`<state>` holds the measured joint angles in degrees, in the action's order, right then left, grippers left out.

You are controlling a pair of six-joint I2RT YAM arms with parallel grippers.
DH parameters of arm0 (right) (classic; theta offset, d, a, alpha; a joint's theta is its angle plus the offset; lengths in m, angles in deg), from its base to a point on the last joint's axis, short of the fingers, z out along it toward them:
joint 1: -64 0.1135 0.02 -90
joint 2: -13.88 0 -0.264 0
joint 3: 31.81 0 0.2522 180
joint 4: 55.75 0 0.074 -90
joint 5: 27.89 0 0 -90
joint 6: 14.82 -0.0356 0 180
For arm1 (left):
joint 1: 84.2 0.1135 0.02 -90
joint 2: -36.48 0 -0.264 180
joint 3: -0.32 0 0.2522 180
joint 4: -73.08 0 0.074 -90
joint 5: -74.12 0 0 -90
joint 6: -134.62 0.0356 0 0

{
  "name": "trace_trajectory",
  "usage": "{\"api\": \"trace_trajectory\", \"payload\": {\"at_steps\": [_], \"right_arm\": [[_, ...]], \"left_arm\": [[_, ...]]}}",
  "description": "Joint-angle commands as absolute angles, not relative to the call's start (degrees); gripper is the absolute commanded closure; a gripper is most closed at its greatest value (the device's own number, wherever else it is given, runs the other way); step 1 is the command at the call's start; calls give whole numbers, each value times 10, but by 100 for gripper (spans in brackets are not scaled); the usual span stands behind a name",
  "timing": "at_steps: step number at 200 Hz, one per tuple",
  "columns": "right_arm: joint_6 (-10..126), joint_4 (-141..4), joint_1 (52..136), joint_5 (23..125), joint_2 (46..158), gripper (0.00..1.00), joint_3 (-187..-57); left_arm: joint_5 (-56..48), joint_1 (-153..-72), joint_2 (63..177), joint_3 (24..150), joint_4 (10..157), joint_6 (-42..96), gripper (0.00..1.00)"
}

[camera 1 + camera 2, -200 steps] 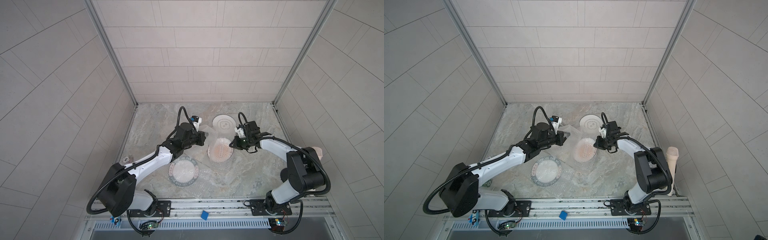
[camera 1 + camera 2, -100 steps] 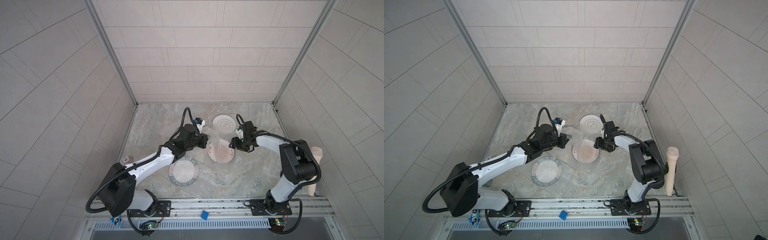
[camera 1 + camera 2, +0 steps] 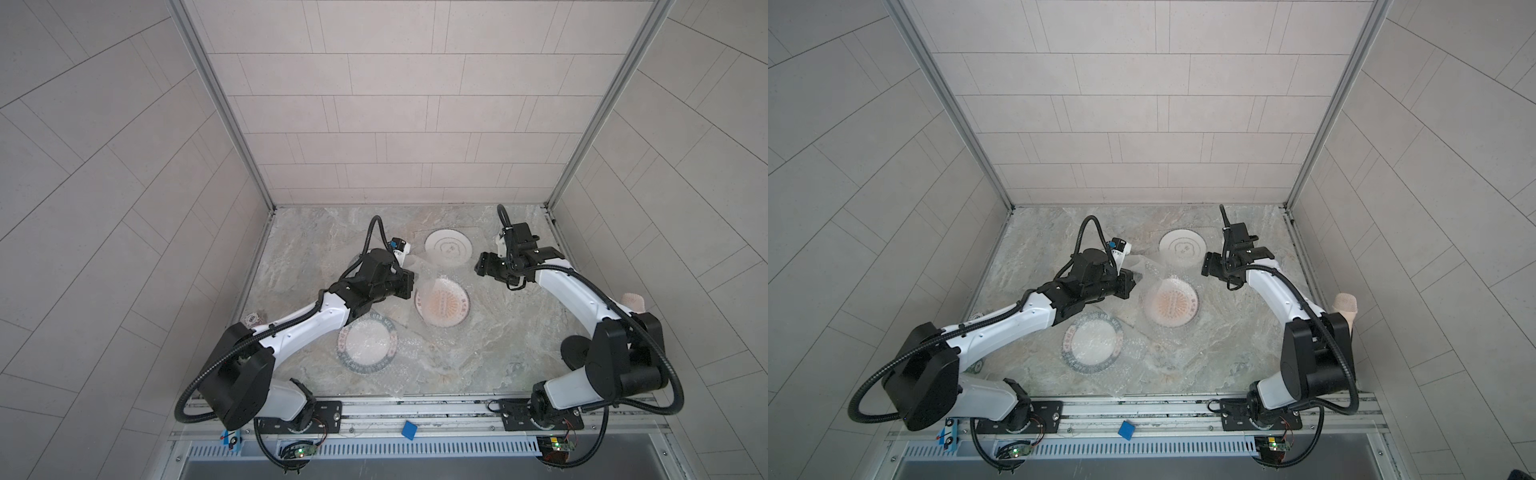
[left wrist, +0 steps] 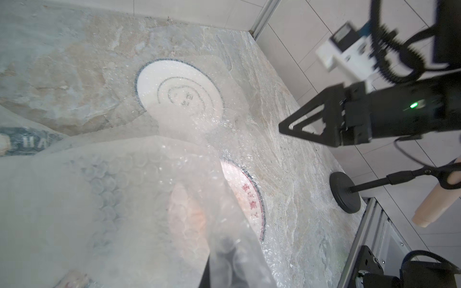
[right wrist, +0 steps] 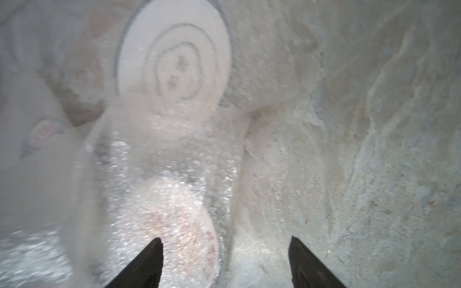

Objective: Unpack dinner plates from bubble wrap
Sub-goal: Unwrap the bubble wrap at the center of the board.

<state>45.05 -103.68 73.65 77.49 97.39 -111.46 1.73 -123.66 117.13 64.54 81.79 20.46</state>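
Three dinner plates lie on the marble floor in both top views: a grey-ringed plate at the back, an orange sunburst plate in the middle, and a green-rimmed plate nearer the front. My left gripper is shut on a sheet of bubble wrap, held up over the left edge of the sunburst plate. In the left wrist view this bubble wrap veils the fingers. My right gripper is open and holds nothing, a little to the right of the sunburst plate.
More clear wrap lies crumpled under and in front of the green-rimmed plate. A beige microphone on a black stand is at the right wall. A small patterned roll sits by the left wall. A blue piece lies on the front rail.
My right gripper has opened, let go of the sunburst plate's right edge and drawn back to the right. The plate now lies flat. My left gripper has moved slightly right with the wrap.
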Motion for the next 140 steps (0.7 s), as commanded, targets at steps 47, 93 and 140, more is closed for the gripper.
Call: {"api": "trace_trajectory", "payload": {"at_steps": [47, 93, 140], "right_arm": [[340, -1005, 864, 914, 1059, 14, -1211], [335, -1003, 900, 918, 1115, 16, -1231], [321, -981, 901, 940, 1128, 39, -1214]], "left_arm": [[71, -1269, 1191, 655, 793, 226, 100], [84, -1279, 1197, 649, 791, 231, 100], [69, -1280, 1197, 647, 790, 231, 100]]}}
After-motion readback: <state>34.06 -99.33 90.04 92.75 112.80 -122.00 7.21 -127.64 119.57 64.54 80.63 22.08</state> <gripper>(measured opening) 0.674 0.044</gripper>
